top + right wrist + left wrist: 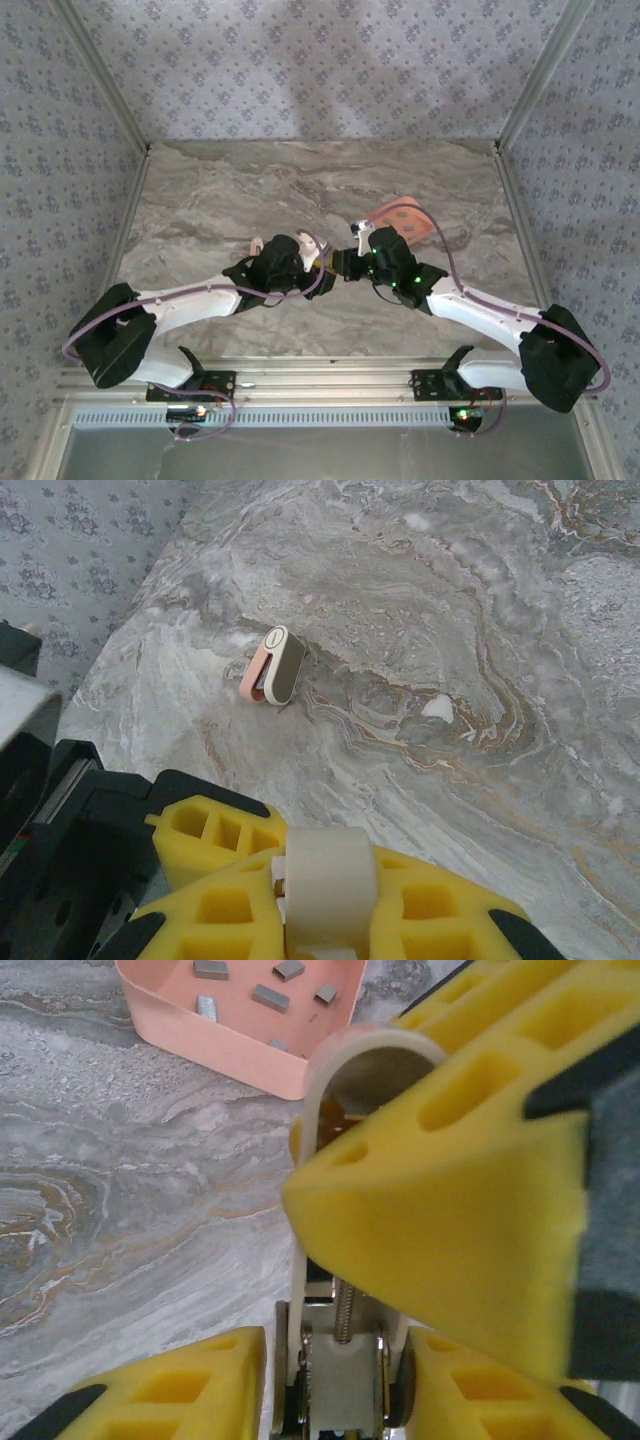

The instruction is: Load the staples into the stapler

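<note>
So both arms are meeting in the middle of the marble worktop (250, 190), and the right one is hanging onto the stapler (340, 1360) while the left one closes on it. The left gripper (340, 1405) is working up off the worktop. Its yellow fingers (160, 1390) are sitting on either side of the stapler's base, and as far as I can tell they're still closing, so I'm not calling that clenched on the base yet.

The right gripper (325, 900) is squeezing its fingers tight on the cream top part of the stapler. In the left wrist view that cream cover is arching up away from the base, with the spring and the metal channel showing underneath. One of the right gripper's chunky yellow fingers is looming across just above the base.

The staples (270, 998) are lying loose in the salmon-pink tray (220, 1045), several little grey strips scattered over its floor, apart from the stapler. The tray is sitting on the worktop just beyond the stapler, and from overhead it's near the right gripper, toward the back right.

A small rounded pink-and-beige thing (273, 667) is lying by itself on the worktop, well apart from the right gripper, and I can't tell what it is
</note>
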`<state>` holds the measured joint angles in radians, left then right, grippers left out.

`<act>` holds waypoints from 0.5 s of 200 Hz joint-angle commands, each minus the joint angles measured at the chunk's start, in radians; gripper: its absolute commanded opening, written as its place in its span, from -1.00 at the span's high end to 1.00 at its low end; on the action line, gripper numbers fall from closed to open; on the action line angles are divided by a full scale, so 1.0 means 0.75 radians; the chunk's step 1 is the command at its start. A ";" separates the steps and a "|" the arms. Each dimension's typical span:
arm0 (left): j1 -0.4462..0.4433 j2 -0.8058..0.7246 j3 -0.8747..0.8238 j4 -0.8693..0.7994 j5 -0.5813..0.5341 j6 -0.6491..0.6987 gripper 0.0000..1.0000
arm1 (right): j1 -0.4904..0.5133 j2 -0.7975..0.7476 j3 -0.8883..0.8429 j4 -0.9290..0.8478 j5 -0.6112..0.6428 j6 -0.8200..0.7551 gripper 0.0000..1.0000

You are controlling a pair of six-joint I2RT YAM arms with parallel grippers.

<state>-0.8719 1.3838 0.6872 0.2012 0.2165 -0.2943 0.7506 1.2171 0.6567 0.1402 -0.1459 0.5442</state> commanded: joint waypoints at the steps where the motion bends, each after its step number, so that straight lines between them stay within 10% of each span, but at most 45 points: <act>1: -0.003 0.012 0.029 0.043 -0.016 -0.004 0.33 | -0.004 -0.040 -0.011 0.046 -0.026 -0.006 0.76; 42: -0.002 0.003 0.034 0.018 -0.060 -0.020 0.59 | -0.007 -0.056 -0.021 0.046 -0.017 -0.006 0.71; 100: -0.012 0.007 0.047 -0.090 -0.345 -0.307 0.69 | -0.028 -0.231 -0.104 -0.038 0.153 0.008 -0.21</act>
<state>-0.8776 1.3838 0.6884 0.1925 0.1112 -0.3820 0.7433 1.1305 0.6186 0.1455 -0.1150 0.5446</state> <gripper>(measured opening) 0.270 0.564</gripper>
